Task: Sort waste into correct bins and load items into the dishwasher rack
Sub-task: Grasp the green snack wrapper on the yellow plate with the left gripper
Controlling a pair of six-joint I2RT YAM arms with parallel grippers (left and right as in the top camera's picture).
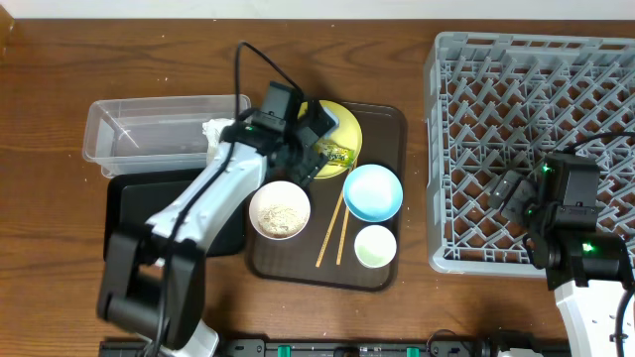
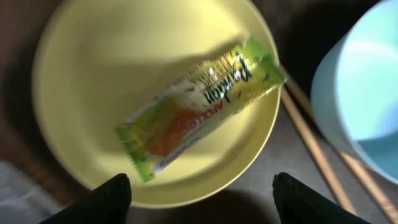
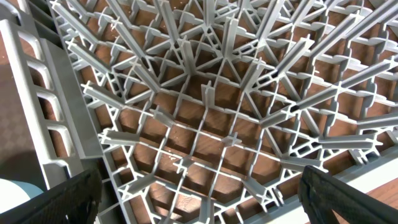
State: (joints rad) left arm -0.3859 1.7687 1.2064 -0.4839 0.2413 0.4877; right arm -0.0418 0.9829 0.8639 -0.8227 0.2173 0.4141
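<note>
Left gripper (image 2: 199, 199) is hovering open, wrapper (image 2: 199, 109) just ahead, unsorted. Right gripper (image 3: 208, 199) is gaping over the rack (image 3: 205, 112), 0 pieces loaded.

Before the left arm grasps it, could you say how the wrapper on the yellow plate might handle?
The wrapper looks thin and creased, so probably light and floppy. Its glossy film may slip when pinched, and on the yellow plate it could slide if nudged.
</note>
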